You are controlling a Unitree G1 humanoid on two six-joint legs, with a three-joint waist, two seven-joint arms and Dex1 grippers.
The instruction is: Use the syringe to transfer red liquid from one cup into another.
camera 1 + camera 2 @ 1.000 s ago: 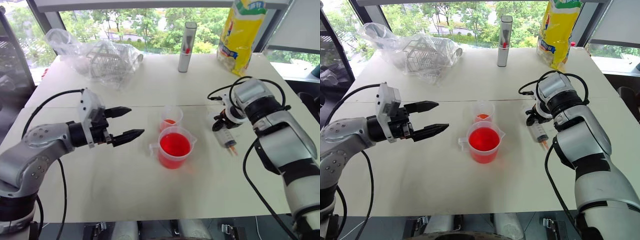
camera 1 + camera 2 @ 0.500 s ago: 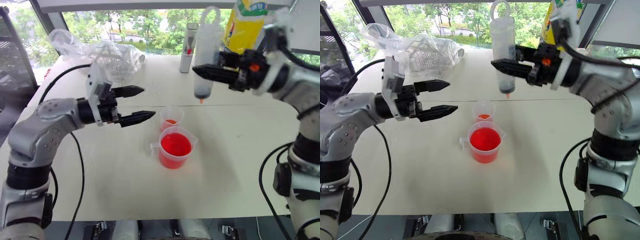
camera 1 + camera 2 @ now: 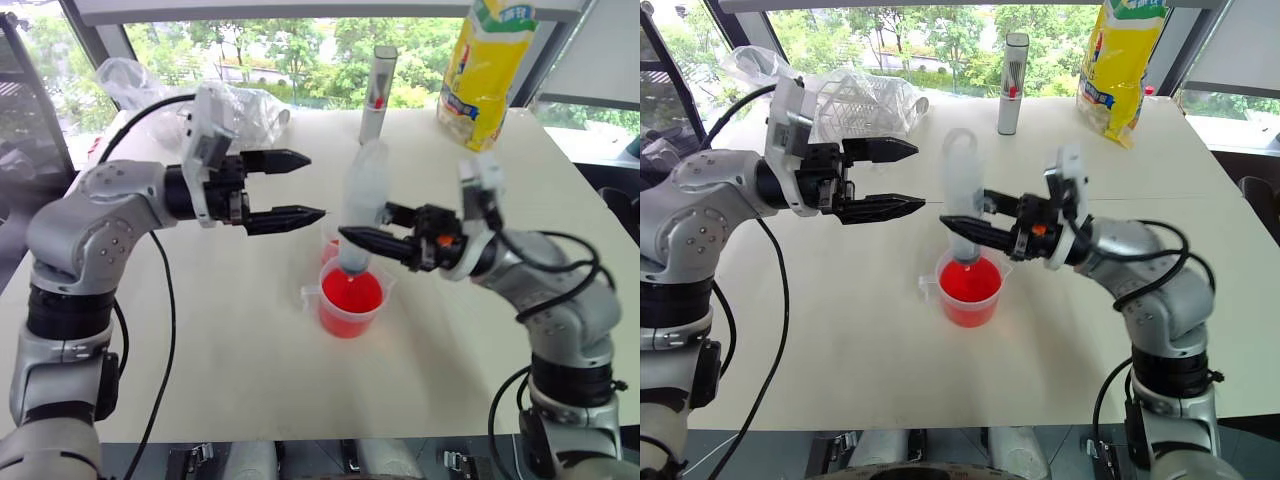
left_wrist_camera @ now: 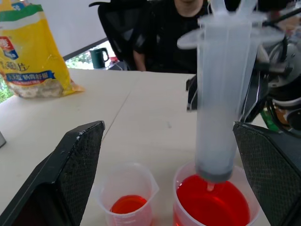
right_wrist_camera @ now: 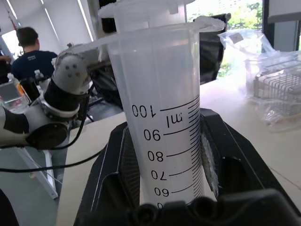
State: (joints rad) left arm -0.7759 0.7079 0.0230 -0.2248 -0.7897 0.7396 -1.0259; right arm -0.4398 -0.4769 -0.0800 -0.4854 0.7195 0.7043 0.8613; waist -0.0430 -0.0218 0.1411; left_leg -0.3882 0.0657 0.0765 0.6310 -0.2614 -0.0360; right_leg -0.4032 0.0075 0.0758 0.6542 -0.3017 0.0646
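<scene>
Office-like robot test room: white worktop (image 3: 250,370) by big windows (image 3: 300,60), black swivel chair (image 4: 127,33), seated person (image 5: 33,54).

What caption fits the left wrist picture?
Upright syringe with its tip just above the red liquid in the bigger cup.

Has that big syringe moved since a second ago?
Yes. The syringe lay on the table to the right of the larger handled cup; now the right gripper holds it upright, its tip just above the red liquid.
</scene>
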